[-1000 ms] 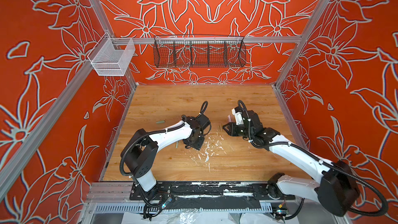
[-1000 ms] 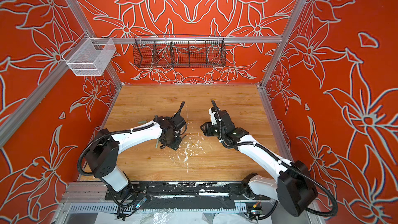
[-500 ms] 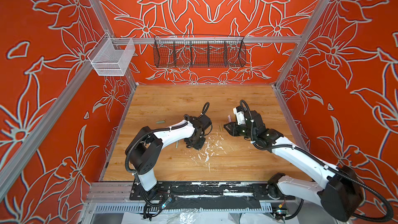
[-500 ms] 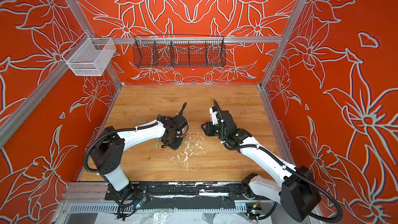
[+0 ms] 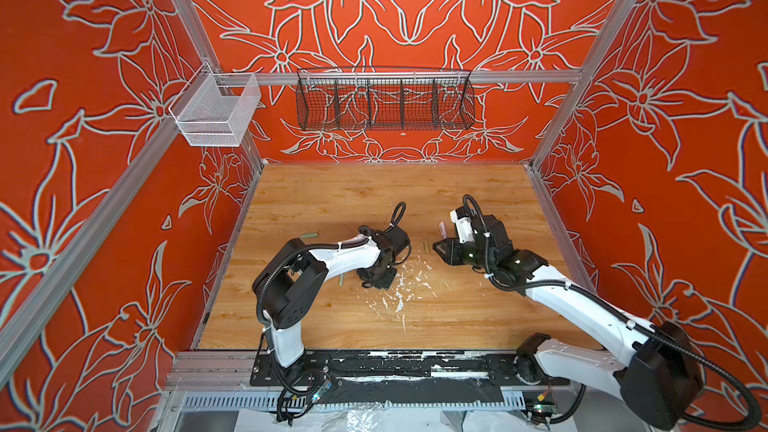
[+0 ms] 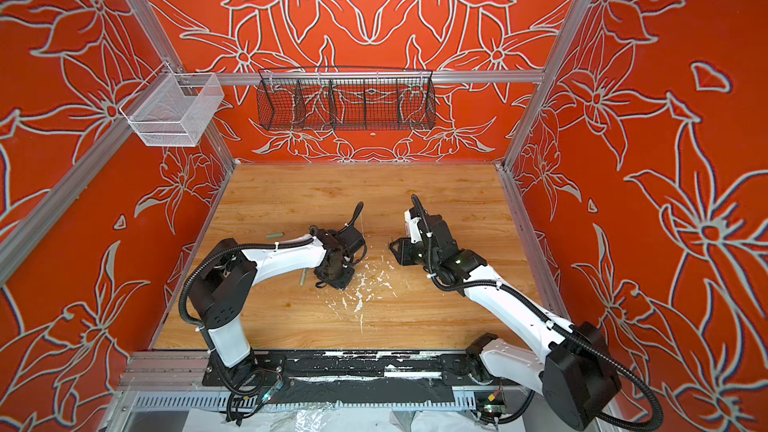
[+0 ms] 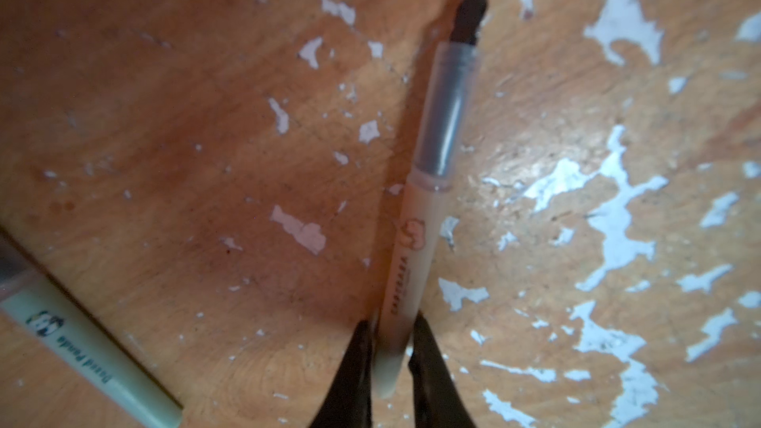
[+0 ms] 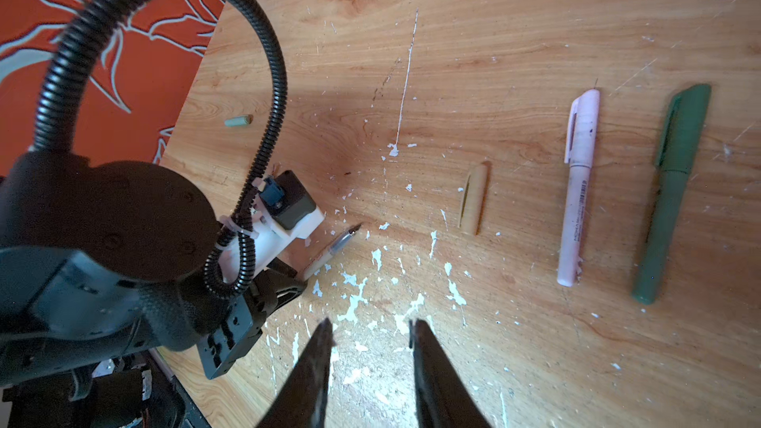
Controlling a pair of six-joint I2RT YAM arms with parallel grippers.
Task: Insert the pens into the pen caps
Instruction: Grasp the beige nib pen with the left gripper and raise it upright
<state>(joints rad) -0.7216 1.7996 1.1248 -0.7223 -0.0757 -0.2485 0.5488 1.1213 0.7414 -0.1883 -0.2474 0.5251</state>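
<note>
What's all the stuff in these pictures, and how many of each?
wooden table: one, brown, flecked white.
slim uncapped tan pen: one, tan, dark tip, in the left gripper.
slim uncapped pale green pen: one, pale green, beside that gripper.
stubby tan pen cap: one, tan, loose mid-table.
stubby pale green pen cap: one, pale green, alone, apart from the rest.
capped dark green pen: one, dark green, lying flat.
capped pink pen: one, pink, between dark green pen and tan cap.
black wire basket: one, black, back wall.
white mesh basket: one, white, left rail.
left gripper: one, black, shut on the tan pen.
right gripper: one, black, open, empty.
</note>
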